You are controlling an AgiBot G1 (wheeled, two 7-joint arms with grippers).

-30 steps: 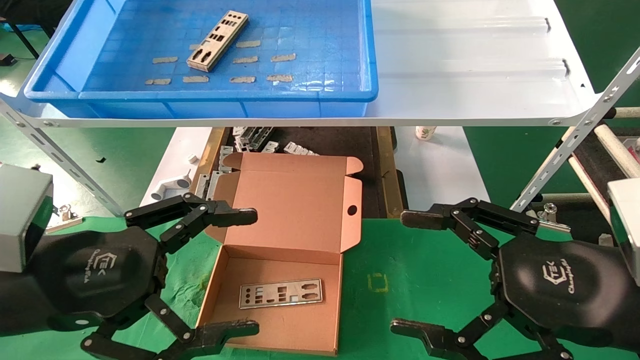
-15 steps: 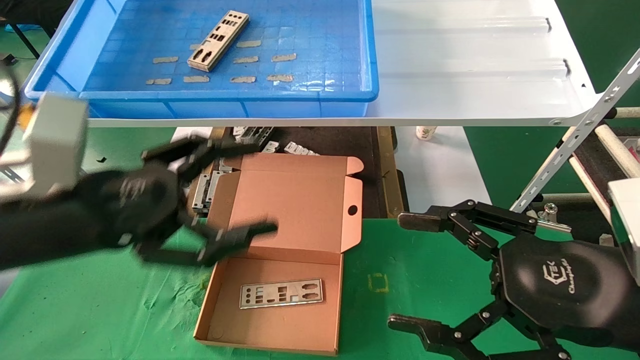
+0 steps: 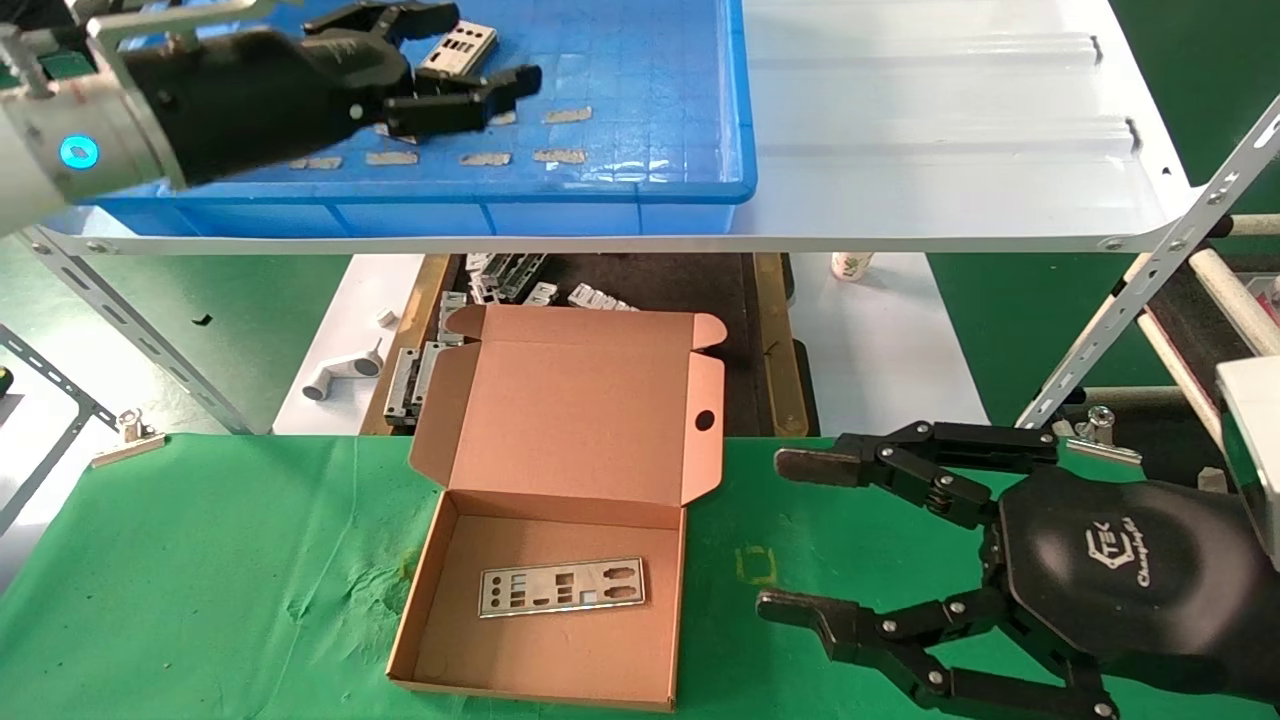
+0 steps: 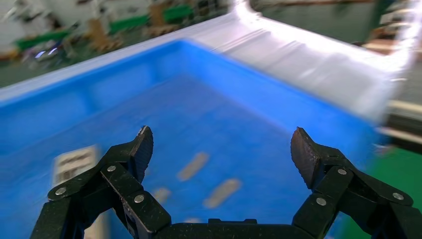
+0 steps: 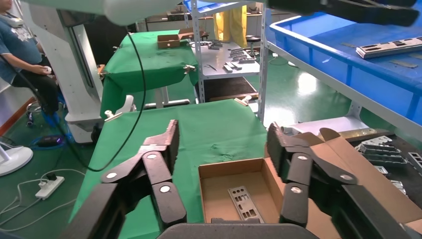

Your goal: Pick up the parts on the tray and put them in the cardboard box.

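Left gripper (image 3: 470,60) has swung up from beside the cardboard box (image 3: 560,520) into the blue tray (image 3: 640,150), jaws spread wide over the last metal plate (image 3: 458,48), a punched silver-grey strip partly hidden beneath it. Reach step; next likely descend and pinch. One plate (image 3: 562,586) lies in the box. Right gripper (image 3: 790,535), still open, is closing above the green cloth.

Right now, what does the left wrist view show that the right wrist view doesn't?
Only the left wrist view shows the open left gripper close up, over the tray floor, with tape strips between its fingers. Only the right wrist view shows the open right gripper and the cardboard box with a part inside. Both show the blue tray and the part in the tray.
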